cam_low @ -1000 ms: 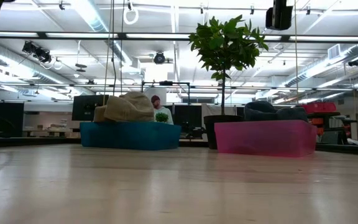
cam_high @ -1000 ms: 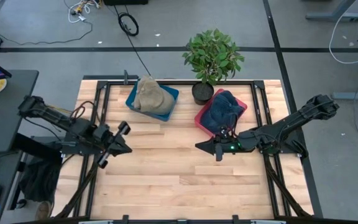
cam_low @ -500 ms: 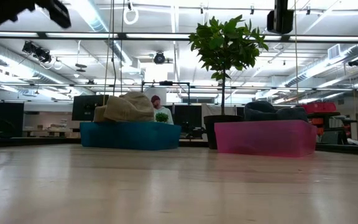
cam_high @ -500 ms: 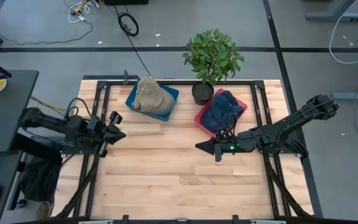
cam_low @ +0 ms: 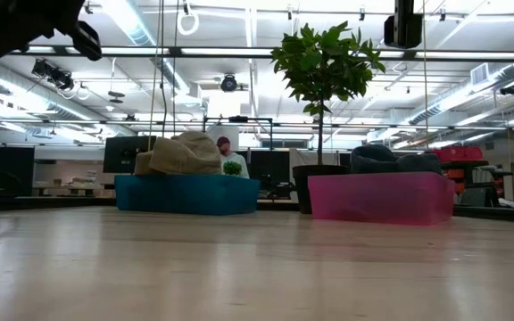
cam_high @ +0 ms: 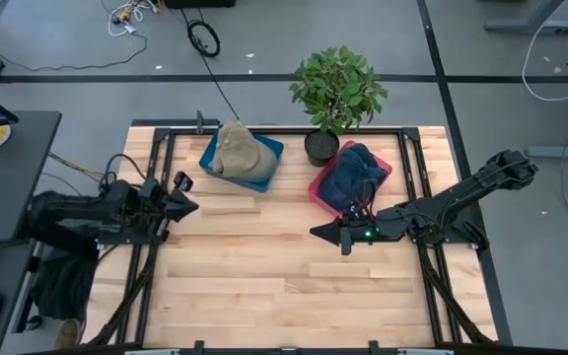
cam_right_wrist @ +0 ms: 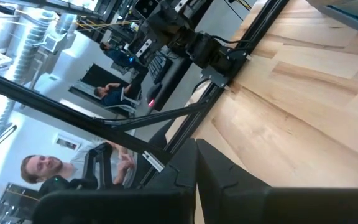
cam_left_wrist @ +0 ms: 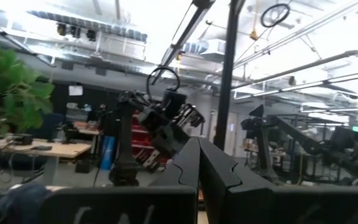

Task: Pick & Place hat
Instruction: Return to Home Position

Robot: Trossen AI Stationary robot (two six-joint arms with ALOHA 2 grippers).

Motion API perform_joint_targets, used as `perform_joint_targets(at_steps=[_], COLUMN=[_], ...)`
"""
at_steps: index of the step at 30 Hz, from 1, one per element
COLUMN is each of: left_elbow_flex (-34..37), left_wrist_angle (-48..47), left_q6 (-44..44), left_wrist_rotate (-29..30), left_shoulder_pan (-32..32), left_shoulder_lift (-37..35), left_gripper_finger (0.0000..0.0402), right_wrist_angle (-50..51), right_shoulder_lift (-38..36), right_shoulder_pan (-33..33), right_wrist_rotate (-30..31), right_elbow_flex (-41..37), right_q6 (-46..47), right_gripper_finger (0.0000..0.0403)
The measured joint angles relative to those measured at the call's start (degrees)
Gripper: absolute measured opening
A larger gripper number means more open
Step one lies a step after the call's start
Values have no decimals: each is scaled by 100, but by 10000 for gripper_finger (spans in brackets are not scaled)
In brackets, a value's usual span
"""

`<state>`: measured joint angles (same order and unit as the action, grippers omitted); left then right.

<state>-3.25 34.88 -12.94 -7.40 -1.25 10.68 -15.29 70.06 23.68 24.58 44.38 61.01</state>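
The brown cap [cam_high: 235, 148] lies in the blue bin [cam_high: 267, 163] at the far edge of the counter [cam_high: 264, 276]. From table height only its crown clears the bin wall; the rest is hidden. Past the potted plant [cam_high: 338, 87], a dark blue cap [cam_high: 353, 173] fills the pink bin [cam_high: 318, 187]. The left pincer [cam_high: 187, 202] hangs over the counter's left side, near the blue bin but apart from it — its wrist view shows the fingers pressed together on nothing. The right pincer [cam_high: 321, 233] hovers just in front of the pink bin, likewise closed and empty. In the low view both arms are cut off at the top — only dark fragments show.
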Motion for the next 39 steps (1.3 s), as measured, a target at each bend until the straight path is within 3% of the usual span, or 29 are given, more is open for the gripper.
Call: perform_joint_targets(at_steps=[10, 12, 23, 27, 31, 39], left_elbow_flex=[-4, 0, -6, -5, 269, 271], left_wrist_angle=[-1250, -1433, -1902, -2044, -1573, -1556], left_q6=[51, -36, -19, 9, -36, 4], left_wrist_rotate=[-122, 110, -33, 179, 354, 633], left_shoulder_pan=[202, 267, 309, 307, 305, 307], left_shoulder_lift=[-1079, -1054, -1056, -1056, -1060, -1042], left_gripper_finger=[5, 5, 5, 5, 5, 5], right_wrist_angle=[-2, -3, -2, -2, -2, -2], right_shoulder_lift=[0, 0, 0, 0, 0, 0], right_shoulder_pan=[0, 0, -1, -2, -2, -2], right_wrist_rotate=[0, 2, 2, 2, 2, 0], right_elbow_flex=[0, -2, -4, -4, -4, -4], right_q6=[222, 323, 304, 304, 396, 431], right_gripper_finger=[9, 9, 9, 9, 9, 9])
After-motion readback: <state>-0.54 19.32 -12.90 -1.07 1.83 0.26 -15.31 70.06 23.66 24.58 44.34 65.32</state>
